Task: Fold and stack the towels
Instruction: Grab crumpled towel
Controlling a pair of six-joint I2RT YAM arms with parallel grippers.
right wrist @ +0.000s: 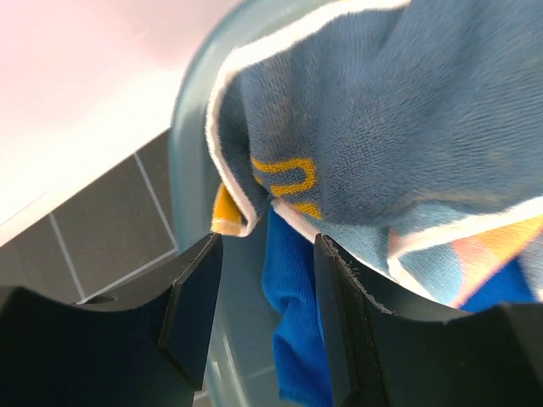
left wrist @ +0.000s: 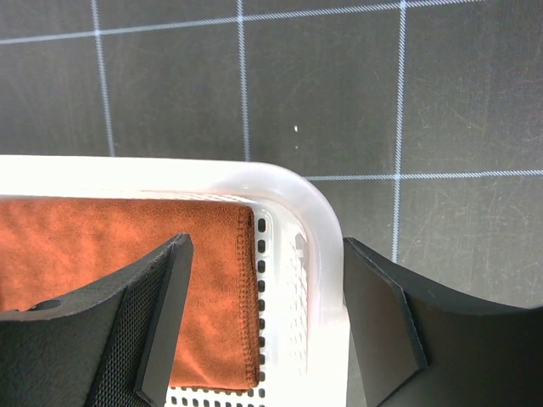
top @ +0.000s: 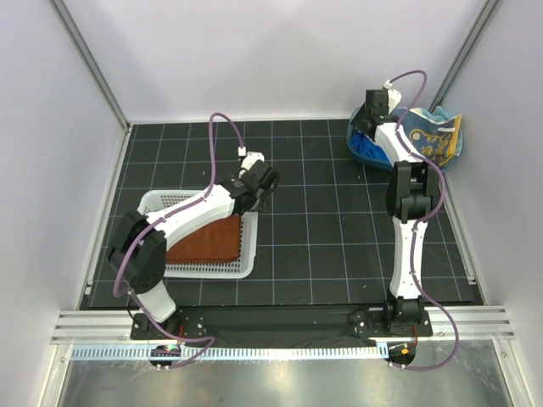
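Observation:
A folded rust-brown towel point(top: 206, 240) point(left wrist: 110, 246) lies flat in the white mesh basket point(top: 248, 264) point(left wrist: 288, 191). My left gripper point(top: 261, 182) point(left wrist: 267, 335) hangs open over the basket's far right corner. One jaw is above the towel and the other is outside the rim. The other towels sit bunched in the blue tub point(top: 366, 153) point(right wrist: 188, 136) at the back right. A light blue patterned one point(top: 428, 136) point(right wrist: 407, 127) lies on top. My right gripper point(top: 369, 114) point(right wrist: 267, 314) is open at the tub's left side, with a fold of the royal blue towel point(right wrist: 297, 305) hanging between its jaws. A yellow-orange edge point(right wrist: 225, 212) peeks out.
The black gridded mat point(top: 322, 237) covers the table between basket and tub. White walls close the back and both sides. The tub stands close to the right wall. The arm bases and a metal rail point(top: 280, 326) run along the near edge.

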